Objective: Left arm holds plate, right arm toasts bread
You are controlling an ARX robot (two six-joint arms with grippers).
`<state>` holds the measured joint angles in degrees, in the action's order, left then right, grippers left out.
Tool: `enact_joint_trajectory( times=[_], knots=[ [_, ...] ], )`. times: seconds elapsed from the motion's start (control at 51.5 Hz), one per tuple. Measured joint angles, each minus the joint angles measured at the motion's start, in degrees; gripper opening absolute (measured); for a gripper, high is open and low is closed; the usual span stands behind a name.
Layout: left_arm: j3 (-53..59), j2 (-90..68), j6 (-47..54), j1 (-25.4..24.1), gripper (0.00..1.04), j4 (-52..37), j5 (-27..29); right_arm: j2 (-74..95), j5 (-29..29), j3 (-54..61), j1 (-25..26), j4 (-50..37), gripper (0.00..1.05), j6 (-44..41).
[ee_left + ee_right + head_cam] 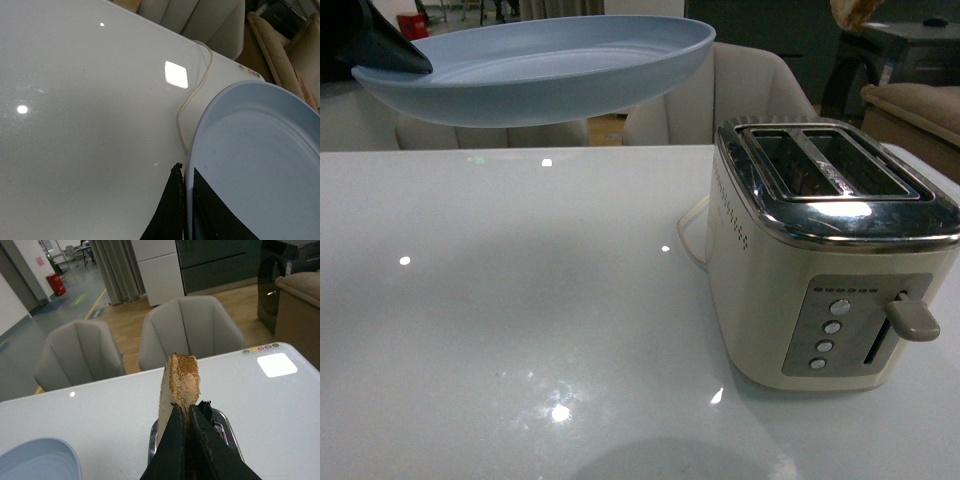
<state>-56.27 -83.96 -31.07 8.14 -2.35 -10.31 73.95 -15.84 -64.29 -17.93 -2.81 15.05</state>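
Right wrist view: bread [181,382] is held clamped in the right claw [189,409] above the toaster [223,426], the plate [540,80] is pinched at its rim, aloft, by the left claw [184,174], and alignment with a slot [845,160] is judged needed before lowering.

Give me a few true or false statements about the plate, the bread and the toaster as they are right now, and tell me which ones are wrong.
1. The plate is held in the air, clear of the table. True.
2. The bread lies on the plate. False: the right tool grips it on edge above the toaster.
3. Both toaster slots are empty. True.
4. The left tool is open and apart from the plate. False: it is shut on the plate's rim.
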Motion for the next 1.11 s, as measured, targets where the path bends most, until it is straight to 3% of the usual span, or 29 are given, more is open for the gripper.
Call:
enact_joint_trajectory(
  times=[1.107],
  knots=[
    [0.0, 0.0, -0.02, 0.02, 0.03, -0.02, -0.02, 10.86, 4.37, 5.84, -0.55, -0.35, 0.02, 6.12]
  ],
)
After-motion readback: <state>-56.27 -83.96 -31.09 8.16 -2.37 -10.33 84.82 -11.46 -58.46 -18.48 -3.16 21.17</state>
